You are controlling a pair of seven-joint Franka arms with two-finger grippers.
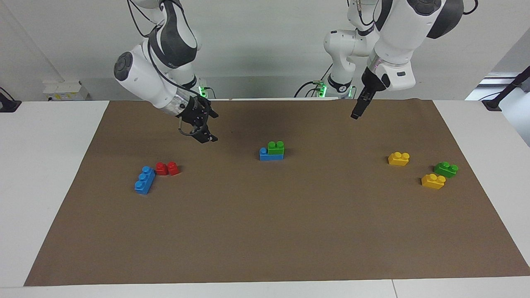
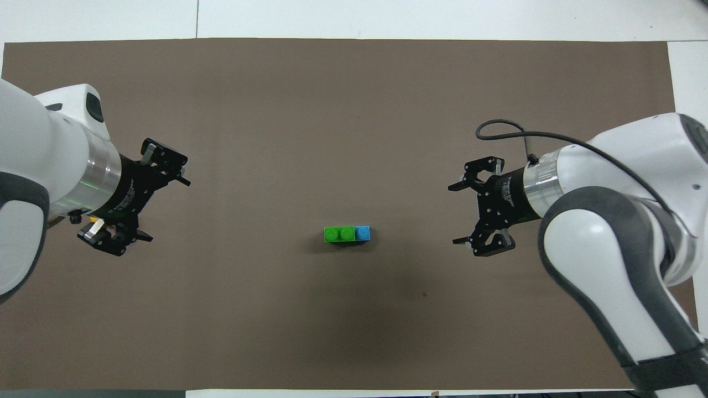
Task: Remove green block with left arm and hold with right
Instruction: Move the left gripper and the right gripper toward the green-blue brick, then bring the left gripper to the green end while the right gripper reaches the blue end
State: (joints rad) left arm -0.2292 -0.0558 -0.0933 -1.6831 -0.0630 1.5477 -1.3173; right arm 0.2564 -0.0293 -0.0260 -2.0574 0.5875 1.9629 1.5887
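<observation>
Left gripper [image 2: 146, 207]: fingers spread wide, holding nothing, up in the air over bare brown mat toward the left arm's end of the table.
Right gripper [image 2: 458, 214]: fingers spread wide, empty, raised over the mat, well apart from the stacked pair.
Green block [image 1: 275, 147]: small bright green plastic brick with two round studs, seated on top of a blue plastic brick [image 1: 265, 155] at the middle of the mat; one blue stud shows uncovered beside it.
Brown paper mat [image 1: 265, 231]: covers the table; no containers on it.
Right arm's end: a second blue three-stud brick [image 1: 144, 180] touching a red brick [image 1: 167, 168].
Left arm's end: two yellow two-stud bricks [image 1: 398, 158], [image 1: 433, 181] and a darker green brick [image 1: 446, 169].
</observation>
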